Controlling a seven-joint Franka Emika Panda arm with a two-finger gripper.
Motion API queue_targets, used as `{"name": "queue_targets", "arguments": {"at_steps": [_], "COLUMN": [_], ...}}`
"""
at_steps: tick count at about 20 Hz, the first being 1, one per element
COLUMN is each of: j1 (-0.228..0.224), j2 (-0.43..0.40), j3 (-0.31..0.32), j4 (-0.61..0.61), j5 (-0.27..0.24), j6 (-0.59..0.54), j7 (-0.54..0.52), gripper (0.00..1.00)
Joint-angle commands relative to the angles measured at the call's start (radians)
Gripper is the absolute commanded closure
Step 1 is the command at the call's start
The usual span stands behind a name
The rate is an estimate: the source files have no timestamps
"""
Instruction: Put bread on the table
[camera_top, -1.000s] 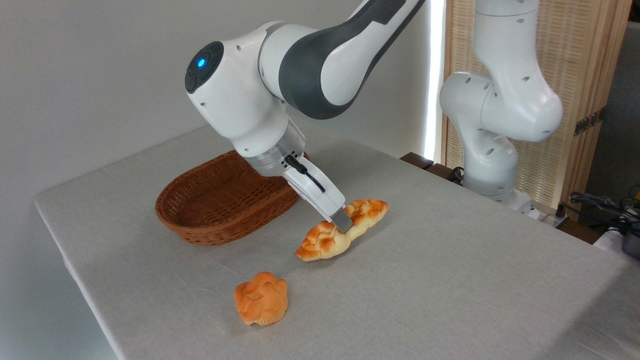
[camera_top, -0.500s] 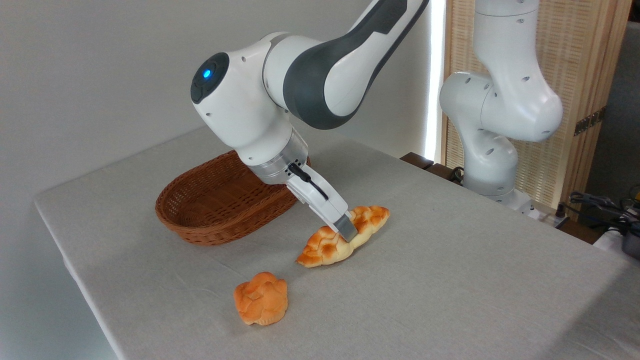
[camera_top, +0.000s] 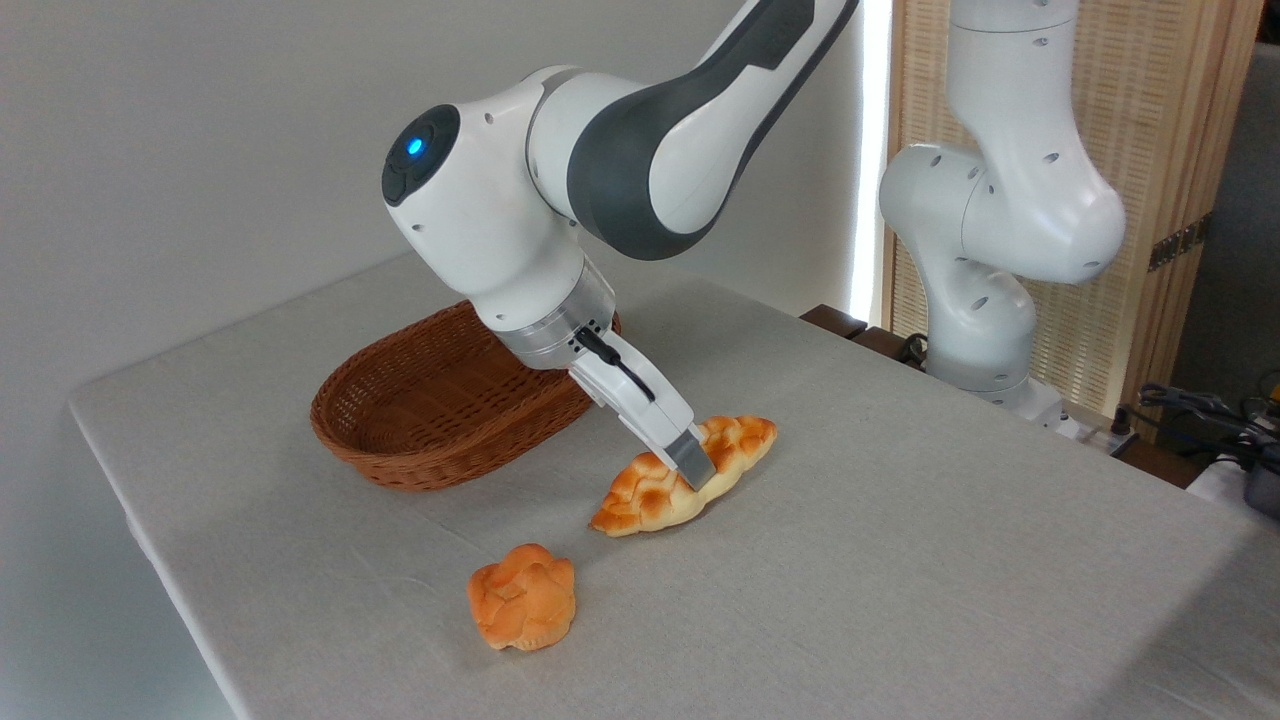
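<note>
The bread (camera_top: 645, 495), a braided golden-brown loaf with pale sides, lies lengthwise on the light-grey table (camera_top: 900, 560), to the right of the basket. My gripper (camera_top: 703, 458) reaches down at a slant from the upper left and sits part open across the loaf's middle. The near finger (camera_top: 694, 462) rests against the loaf's front side. The far finger is hidden behind the loaf. The loaf's underside appears to touch the cloth.
A brown oval wicker basket (camera_top: 440, 410) stands behind and left of the loaf. A small round orange bun (camera_top: 522, 597) lies on the cloth in front. A second white robot arm rises at the table's far right edge, with cables (camera_top: 1200, 410) beyond.
The gripper has moved slightly down with the loaf, which has sunk from just above the cloth to resting on it.
</note>
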Motion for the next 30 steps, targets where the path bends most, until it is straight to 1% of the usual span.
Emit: {"name": "queue_targets", "arguments": {"at_steps": [1, 8, 9, 12, 14, 15, 18, 22, 25, 27, 29, 30], "j1": [-0.012, -0.012, -0.012, -0.012, -0.012, -0.014, -0.015, -0.012, -0.012, -0.012, -0.012, -0.012], "j2": [-0.015, -0.015, -0.016, -0.026, -0.026, -0.024, -0.024, -0.024, -0.024, -0.021, -0.022, -0.022], "j3": [0.012, 0.011, 0.011, 0.003, 0.0, 0.0, 0.0, 0.005, 0.009, 0.009, 0.009, 0.009], "j4": [-0.011, -0.011, -0.008, 0.015, 0.057, 0.087, 0.172, 0.329, 0.392, 0.406, 0.407, 0.407], "j5": [-0.001, -0.001, -0.006, -0.042, -0.053, -0.072, -0.095, -0.093, -0.092, -0.093, -0.092, -0.084], "j6": [0.015, 0.015, 0.015, 0.019, 0.015, 0.015, 0.044, 0.043, 0.043, 0.043, 0.04, 0.04], "j7": [-0.018, -0.018, -0.017, -0.013, -0.015, -0.015, -0.017, -0.021, -0.03, -0.079, -0.166, -0.168], "gripper": [0.0, 0.0, 0.0, 0.0, 0.0, 0.0, 0.0, 0.0, 0.0, 0.0, 0.0, 0.0]}}
